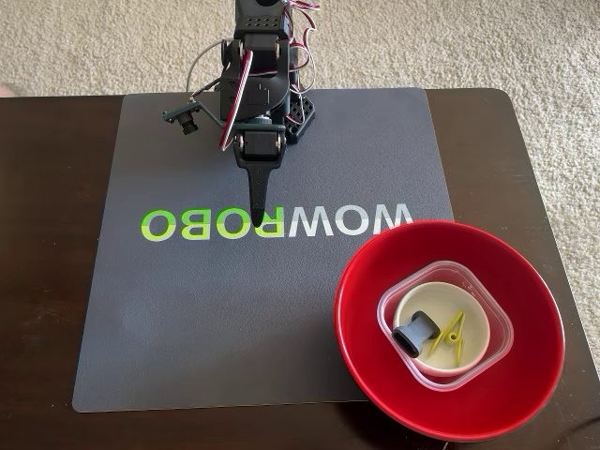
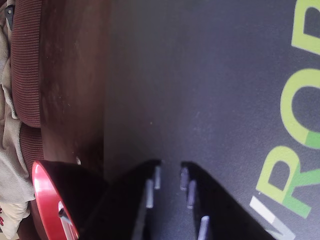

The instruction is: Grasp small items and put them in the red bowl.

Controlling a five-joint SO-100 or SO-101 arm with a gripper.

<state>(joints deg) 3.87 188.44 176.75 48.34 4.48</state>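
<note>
Jaws (image 2: 170,172) hang slightly apart and empty over the grey mat (image 1: 234,309), while tub (image 1: 499,330), white dish (image 1: 441,309), grey piece (image 1: 414,334) and yellow-green clip (image 1: 452,337) all sit nested in the red bowl (image 1: 375,375), so nothing looks left to fetch.

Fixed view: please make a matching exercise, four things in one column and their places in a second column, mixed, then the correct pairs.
Things:
1. clip
2. dish
3. tub
4. red bowl

Places:
A. on the table, partly over the mat's corner
B. inside the dish, beside the grey piece
C. inside the tub
D. directly inside the red bowl

Pairs: 1-B, 2-C, 3-D, 4-A
</note>
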